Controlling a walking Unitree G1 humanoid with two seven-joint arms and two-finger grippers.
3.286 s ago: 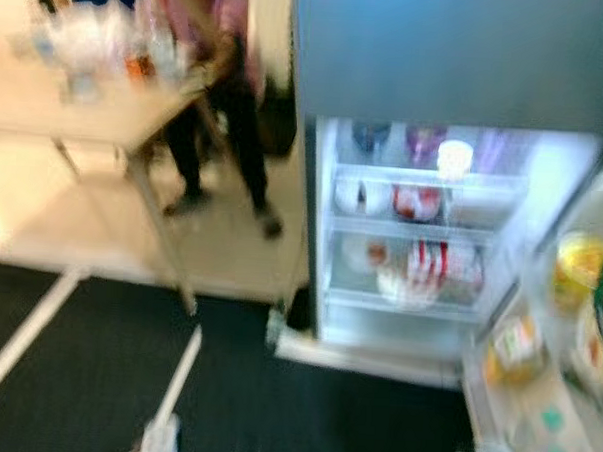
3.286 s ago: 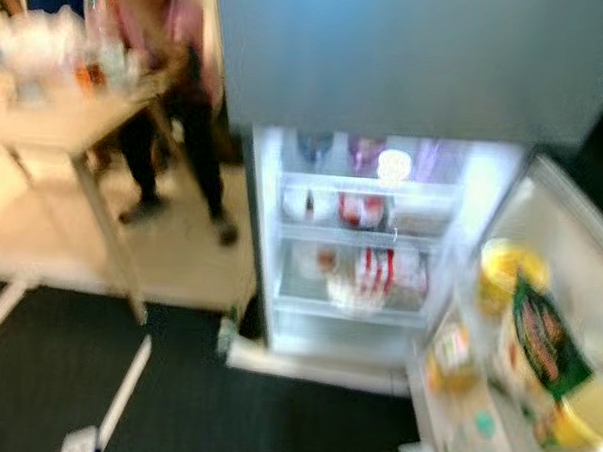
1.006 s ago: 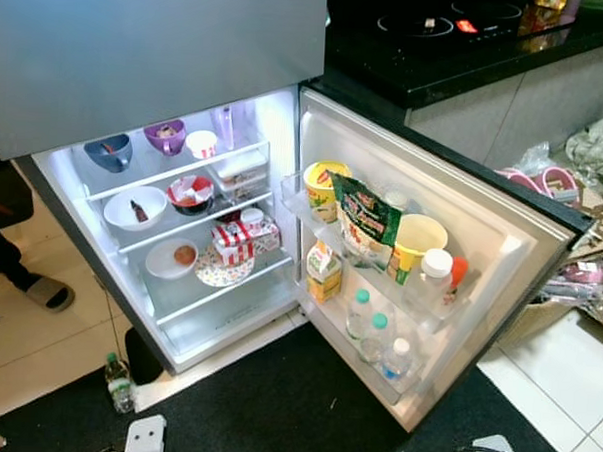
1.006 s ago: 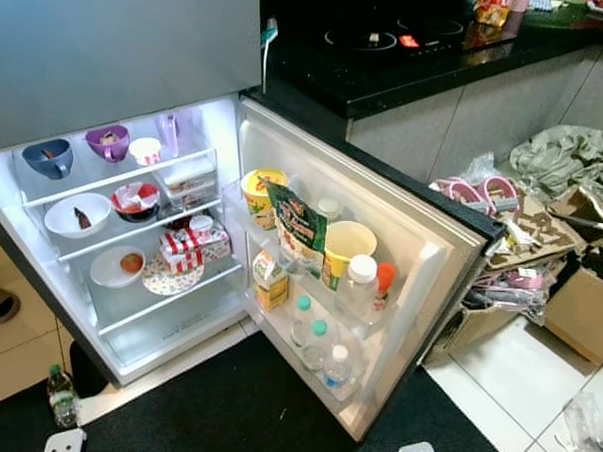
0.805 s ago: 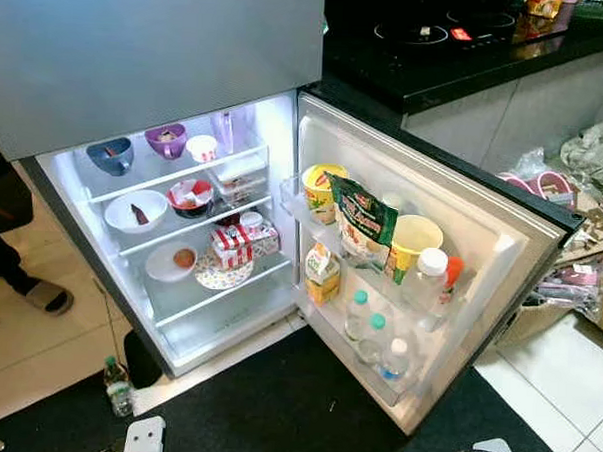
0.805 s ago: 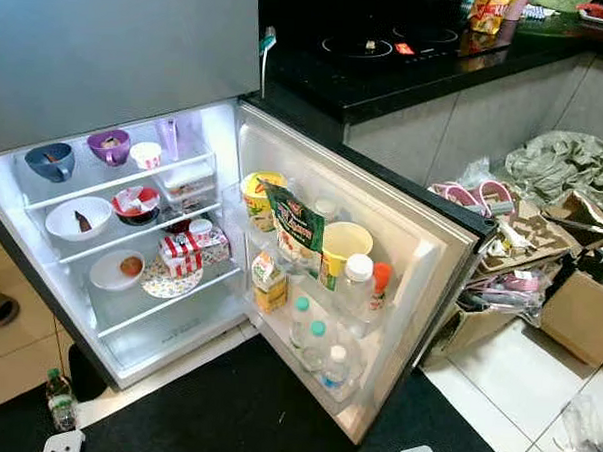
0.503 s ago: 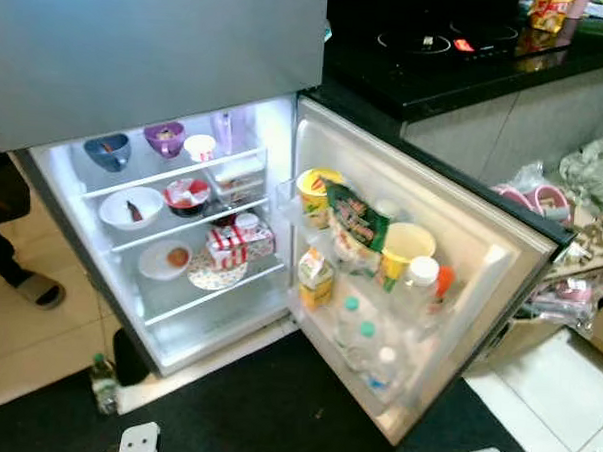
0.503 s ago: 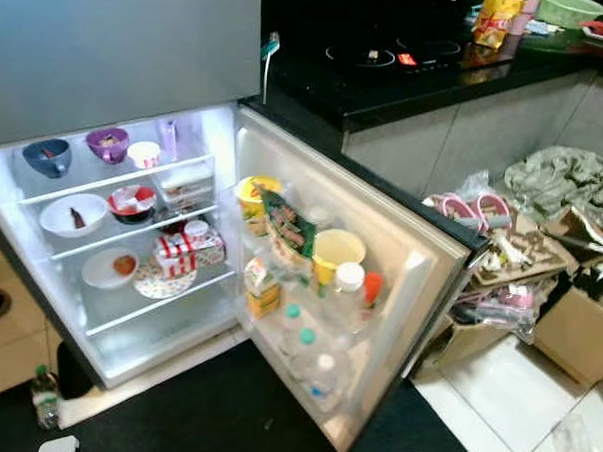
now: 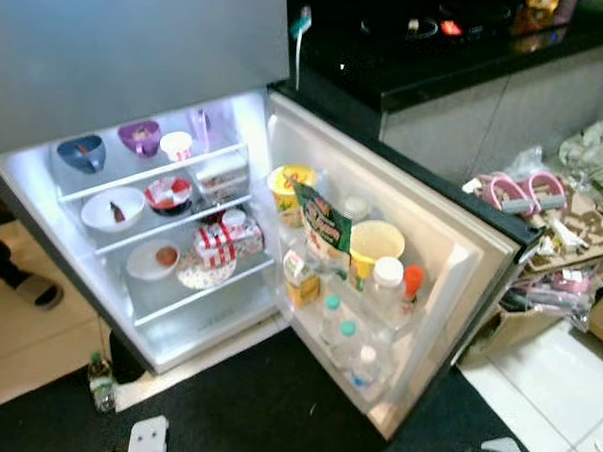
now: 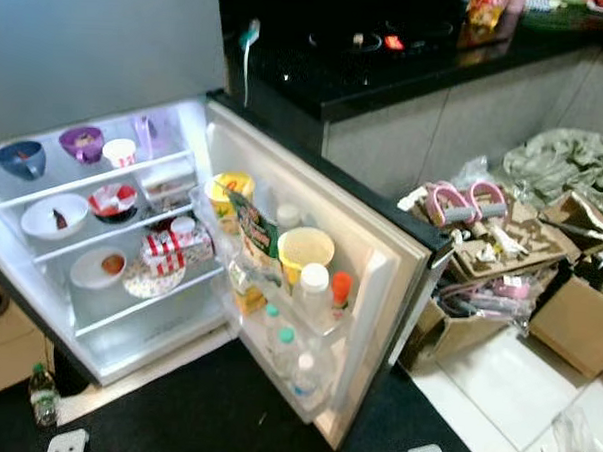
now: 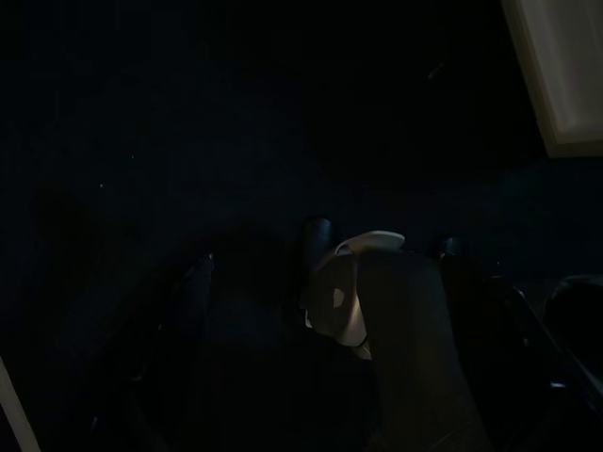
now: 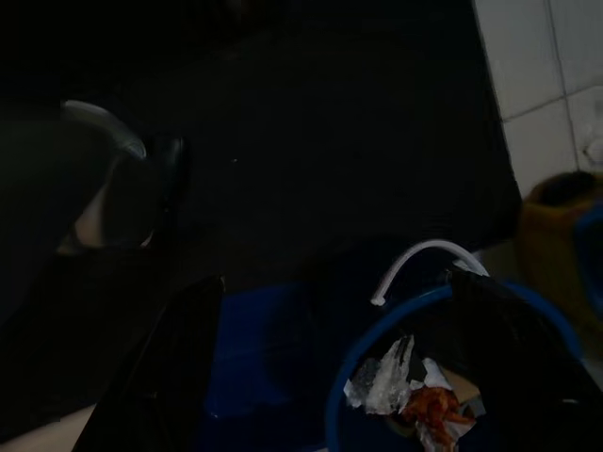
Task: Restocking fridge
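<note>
The fridge (image 9: 229, 283) stands open ahead, its door (image 9: 460, 263) swung to the right. Inside, bowls (image 9: 112, 210) and a red-striped box (image 9: 217, 244) sit on the lit shelves; the door racks hold a yellow tub (image 9: 377, 241), a green bag (image 9: 326, 227) and bottles (image 9: 342, 338). A small bottle (image 9: 99, 380) stands on the floor at the near left. The right wrist view adds a blue bin (image 12: 452, 377) with scraps. Both wrist views are dark; I cannot tell how either tool stands.
</note>
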